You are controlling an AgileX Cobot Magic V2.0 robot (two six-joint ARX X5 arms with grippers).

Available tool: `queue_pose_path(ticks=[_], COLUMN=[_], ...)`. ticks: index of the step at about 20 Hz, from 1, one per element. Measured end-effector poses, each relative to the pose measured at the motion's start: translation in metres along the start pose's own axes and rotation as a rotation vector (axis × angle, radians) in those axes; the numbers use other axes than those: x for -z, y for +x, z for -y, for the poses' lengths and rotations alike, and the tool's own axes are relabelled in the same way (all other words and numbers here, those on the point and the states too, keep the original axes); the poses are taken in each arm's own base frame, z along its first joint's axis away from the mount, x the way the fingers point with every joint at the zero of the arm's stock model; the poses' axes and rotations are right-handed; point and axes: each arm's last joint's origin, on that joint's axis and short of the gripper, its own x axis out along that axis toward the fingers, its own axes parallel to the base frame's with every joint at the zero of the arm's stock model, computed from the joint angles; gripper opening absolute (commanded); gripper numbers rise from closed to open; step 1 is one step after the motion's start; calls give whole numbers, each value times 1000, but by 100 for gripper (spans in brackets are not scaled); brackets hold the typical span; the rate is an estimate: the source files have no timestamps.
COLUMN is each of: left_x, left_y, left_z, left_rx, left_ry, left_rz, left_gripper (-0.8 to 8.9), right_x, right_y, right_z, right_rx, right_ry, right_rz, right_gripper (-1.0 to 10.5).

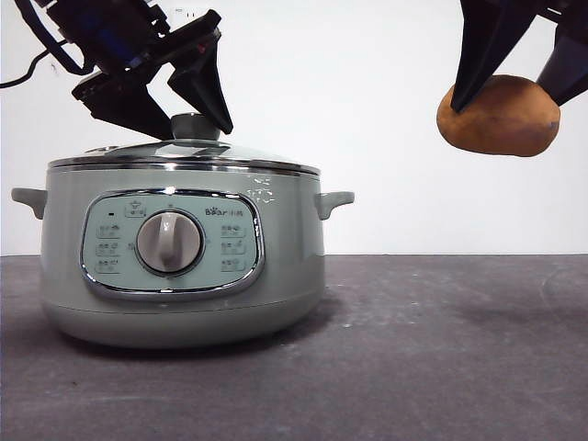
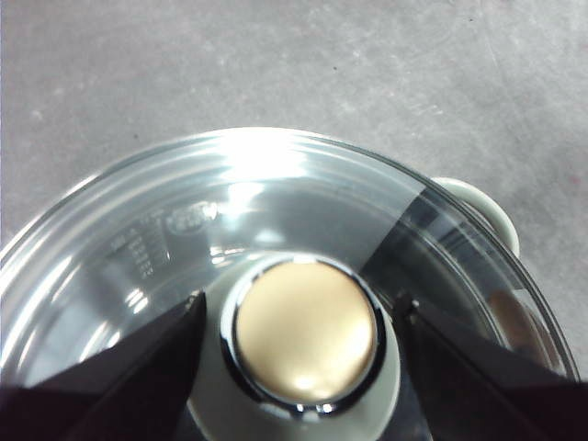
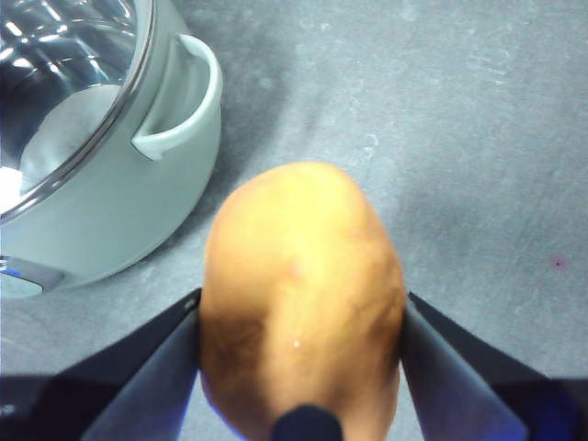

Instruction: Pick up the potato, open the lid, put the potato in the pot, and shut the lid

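The left gripper (image 1: pixel 197 110) comes down at a slant from high on one side, its two black jaws spread wide and set on either side of the lid's knob (image 2: pixel 308 335), with a gap showing between each jaw and the knob. The right gripper (image 1: pixel 514 87) hangs well above the table, apart from the other arm, pointing down, its jaws pressed against opposite sides of the potato (image 3: pixel 303 294) and carrying it in the air.

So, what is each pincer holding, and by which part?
Right pincer grips the potato by its sides. Left pincer straddles the lid's knob, not clamped.
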Motion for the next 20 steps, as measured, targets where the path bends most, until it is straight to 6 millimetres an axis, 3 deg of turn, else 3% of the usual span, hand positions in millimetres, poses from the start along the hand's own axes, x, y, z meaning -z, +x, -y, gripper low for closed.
queue_pose_path(ticks=[2,3,10,13,15,18,20], left_x=[0,0,-3,-11,-23,-46,-50], left_y=[0,0,-2,-12,-33,-86,-123], left_z=[0,1,1,3,5,11,14], left_rx=[-12,-11,-18,-34,-54,-95,-135], left_ry=[0,2,14,17,25,42,52], left_rz=[0,0,-16,-11,44,200,280], left_gripper=[39,-9,-8,-8,-8,-8,-8], right_x=[0,0,-2,-9,-19,-36,-51], right_y=[0,0,0,-4,-12,-24,-27], right_z=[0,0,0,-3,-7,-19,-31], right_rx=[0,0,-6,-75,-153,-243,-277], right_ry=[0,0,4,10,8,-24,-51], right_rz=[0,0,21,63,110,181,200], right_gripper=[-12,-12,-12,-12,-12,-12,-12])
